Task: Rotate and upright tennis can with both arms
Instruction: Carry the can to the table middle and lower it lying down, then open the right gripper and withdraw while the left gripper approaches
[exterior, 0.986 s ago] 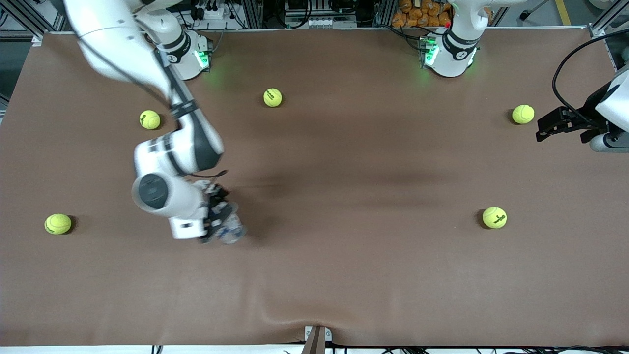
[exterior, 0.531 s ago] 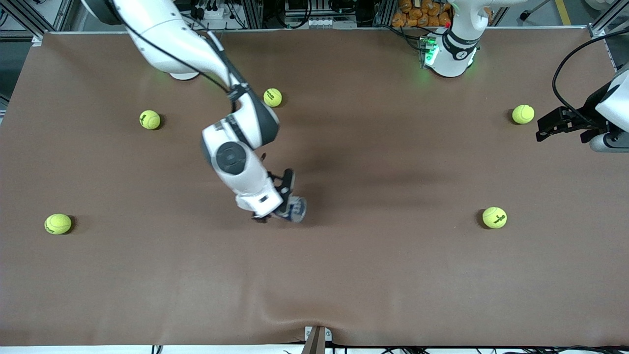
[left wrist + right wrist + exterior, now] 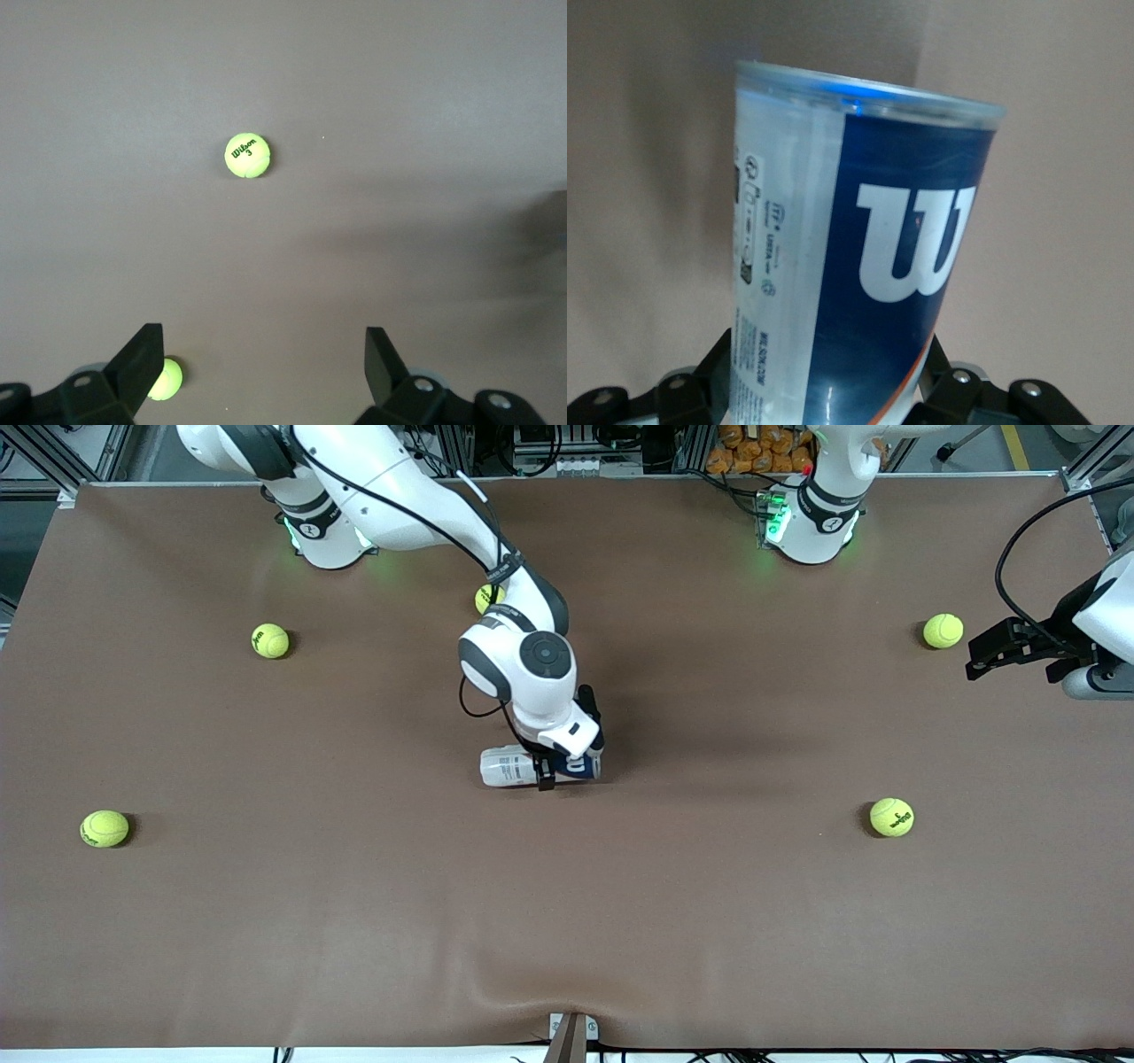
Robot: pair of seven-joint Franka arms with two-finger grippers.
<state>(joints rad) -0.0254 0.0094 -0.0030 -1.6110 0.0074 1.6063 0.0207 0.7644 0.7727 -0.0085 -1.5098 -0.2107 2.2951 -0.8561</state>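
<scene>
I am a pair of white robot arms at a brown table (image 3: 177, 921). My right gripper (image 3: 567, 766) pinches the tennis can (image 3: 518, 767), a clear tube with a white and dark-blue label, near the middle of the table. In the front view the can lies roughly level, its length running along the table, with my fingers clamped across its blue-labelled part. The right wrist view fills with the can (image 3: 859, 257), showing a large white W on blue and a black finger (image 3: 713, 372) pressing on each side of it.

A second ago this same gripper held the can low over the table toward the right arm's end. Half a second ago it was partway across. Now the arm has swung the can to the centre and turned it, so its long side shows to the front camera instead of one end.

My left gripper (image 3: 997, 651) waits over the left arm's end of the table, its fingers spread apart and empty. Its wrist view looks down on two tennis balls, one (image 3: 247, 156) marked with black lettering.

I judge the carry to the middle is nearly done. The can is not yet upright, and it now sits where my waiting left arm could plausibly reach in to help turn it.
</scene>
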